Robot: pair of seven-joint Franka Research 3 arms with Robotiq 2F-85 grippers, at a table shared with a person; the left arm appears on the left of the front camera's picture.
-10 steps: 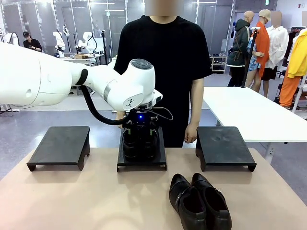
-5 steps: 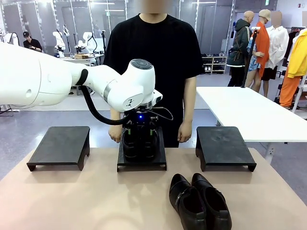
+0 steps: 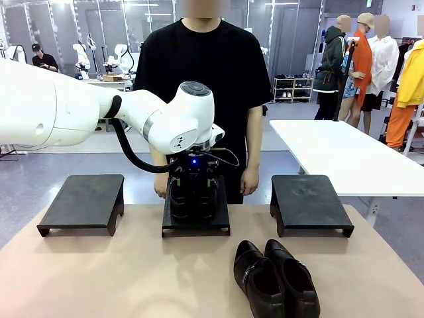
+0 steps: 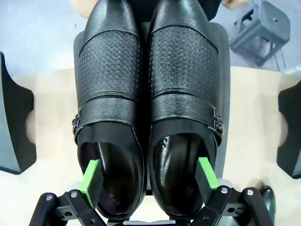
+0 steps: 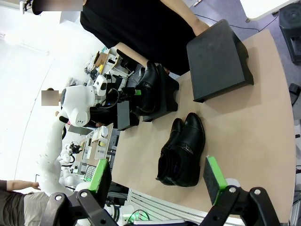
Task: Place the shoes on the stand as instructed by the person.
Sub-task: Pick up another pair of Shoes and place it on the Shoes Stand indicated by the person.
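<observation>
Left gripper point(image 4: 148, 174) is spread wide, one green pad point(image 4: 89, 176) dipped into each heel opening, squeezing nothing. That glossy black leather pair point(image 4: 110, 70), with pebbled vamps, buckled straps and smooth rounded toes, sits on the flat black middle stand point(image 4: 225, 70), long axis straight away from the gripper, toes farthest. Right gripper point(image 5: 156, 178) gapes empty; second pair point(image 5: 181, 150) lies ahead, heels toward it.

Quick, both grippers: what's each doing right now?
Left gripper: jaws open, fingers inside the shoes on the middle stand.
Right gripper: jaws open, empty.
</observation>
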